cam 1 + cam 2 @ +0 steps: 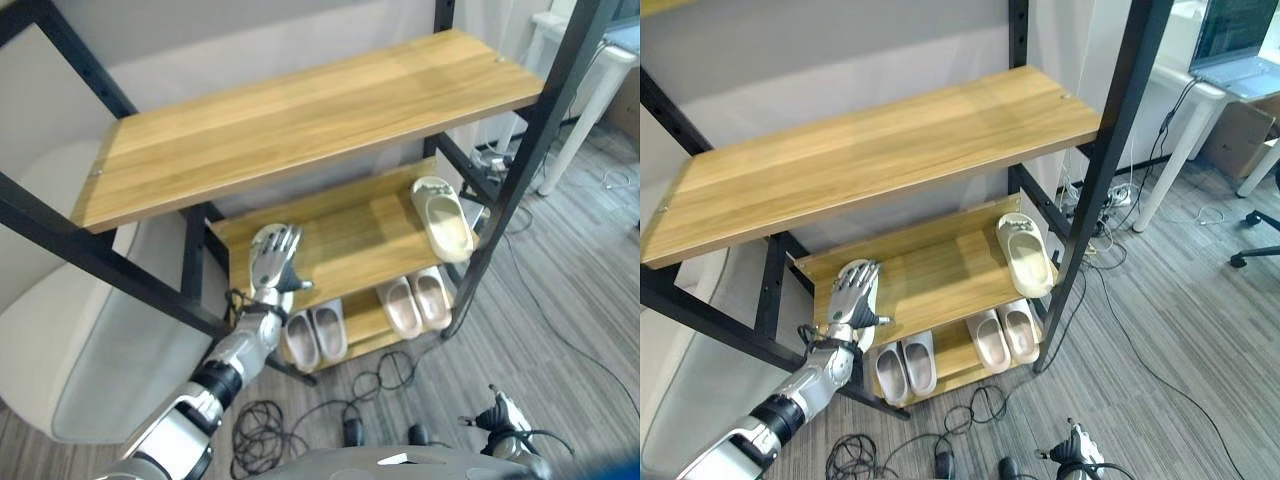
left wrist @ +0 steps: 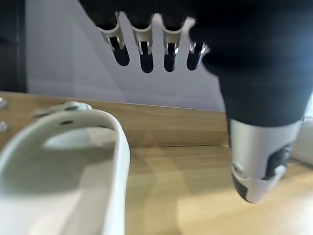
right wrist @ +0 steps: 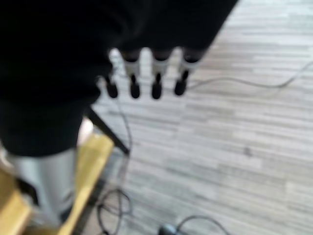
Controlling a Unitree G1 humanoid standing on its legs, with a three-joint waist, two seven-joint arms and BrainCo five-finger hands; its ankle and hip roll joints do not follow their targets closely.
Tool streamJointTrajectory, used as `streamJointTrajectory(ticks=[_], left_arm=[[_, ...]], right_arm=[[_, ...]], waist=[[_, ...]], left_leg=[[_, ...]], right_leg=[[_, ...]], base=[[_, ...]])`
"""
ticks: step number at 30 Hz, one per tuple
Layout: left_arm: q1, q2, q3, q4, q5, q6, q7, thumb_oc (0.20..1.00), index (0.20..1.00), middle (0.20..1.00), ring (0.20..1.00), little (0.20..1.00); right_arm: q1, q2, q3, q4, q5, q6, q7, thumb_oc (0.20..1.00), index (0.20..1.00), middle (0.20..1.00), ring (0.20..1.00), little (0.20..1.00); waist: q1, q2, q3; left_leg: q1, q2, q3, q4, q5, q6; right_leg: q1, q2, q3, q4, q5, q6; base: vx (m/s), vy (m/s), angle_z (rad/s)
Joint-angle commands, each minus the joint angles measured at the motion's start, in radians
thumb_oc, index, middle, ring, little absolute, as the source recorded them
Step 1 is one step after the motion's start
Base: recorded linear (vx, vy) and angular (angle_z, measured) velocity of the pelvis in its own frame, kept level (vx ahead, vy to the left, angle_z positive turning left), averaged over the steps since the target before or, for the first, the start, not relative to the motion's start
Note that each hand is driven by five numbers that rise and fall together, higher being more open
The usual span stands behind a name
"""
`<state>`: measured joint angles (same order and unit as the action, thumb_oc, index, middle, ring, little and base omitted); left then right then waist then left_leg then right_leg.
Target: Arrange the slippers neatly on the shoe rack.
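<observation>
The shoe rack has a bare top board (image 1: 300,120), a middle shelf (image 1: 350,235) and a bottom shelf (image 1: 365,318). One cream slipper (image 1: 442,217) lies at the right end of the middle shelf. Two pairs of pale slippers, one on the left (image 1: 315,335) and one on the right (image 1: 417,302), sit on the bottom shelf. My left hand (image 1: 272,262) hovers open over the left end of the middle shelf, fingers (image 2: 144,46) straight. The left wrist view has a white slipper (image 2: 63,161) lying on the wood close beside that hand, untouched. My right hand (image 1: 503,415) hangs low over the floor, fingers (image 3: 144,78) straight and empty.
Black rack posts (image 1: 530,150) frame the shelves. A large white cushion (image 1: 90,330) sits left of the rack. Cables (image 1: 380,380) loop on the grey floor (image 1: 580,300) in front. A white table leg (image 1: 585,110) and a power strip (image 1: 490,158) stand to the right.
</observation>
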<state>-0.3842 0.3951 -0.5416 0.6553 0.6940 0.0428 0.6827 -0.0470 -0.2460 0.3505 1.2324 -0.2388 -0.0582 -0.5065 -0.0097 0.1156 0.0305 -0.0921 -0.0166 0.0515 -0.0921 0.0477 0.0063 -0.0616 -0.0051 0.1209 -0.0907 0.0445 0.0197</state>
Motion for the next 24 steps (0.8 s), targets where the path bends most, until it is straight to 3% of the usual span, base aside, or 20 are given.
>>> streamJointTrajectory(ticks=[1,10,24], left_arm=[[-0.155,0.031,0.013,0.091,0.044,0.04,0.071,1.0,1.0,1.0,1.0,1.0],[-0.247,0.014,0.007,0.147,0.049,0.093,0.137,1.0,1.0,1.0,1.0,1.0],[-0.16,0.087,0.08,-0.028,0.048,0.063,0.118,1.0,1.0,1.0,1.0,1.0]], right_arm=[[-0.061,-0.01,0.02,-0.017,-0.009,-0.027,-0.037,1.0,1.0,1.0,1.0,1.0],[-0.074,-0.006,0.041,-0.036,-0.006,-0.04,-0.054,1.0,1.0,1.0,1.0,1.0],[-0.035,0.012,0.036,-0.032,-0.013,-0.037,-0.025,1.0,1.0,1.0,1.0,1.0]], waist=[[-0.009,-0.004,0.048],[-0.007,-0.012,0.072],[0.004,-0.011,0.051]], left_leg=[[-0.031,-0.023,-0.036,0.017,-0.023,0.0],[-0.075,-0.029,-0.042,0.024,-0.014,0.003],[-0.025,-0.032,-0.051,0.012,-0.025,0.003]], right_leg=[[-0.003,-0.032,-0.007,0.061,-0.081,0.082],[-0.053,-0.032,-0.011,0.08,-0.075,0.083],[-0.005,-0.033,-0.021,0.062,-0.081,0.08]], base=[[-0.03,0.005,-0.06],[-0.02,0.005,-0.04],[0.02,0.001,0.01]])
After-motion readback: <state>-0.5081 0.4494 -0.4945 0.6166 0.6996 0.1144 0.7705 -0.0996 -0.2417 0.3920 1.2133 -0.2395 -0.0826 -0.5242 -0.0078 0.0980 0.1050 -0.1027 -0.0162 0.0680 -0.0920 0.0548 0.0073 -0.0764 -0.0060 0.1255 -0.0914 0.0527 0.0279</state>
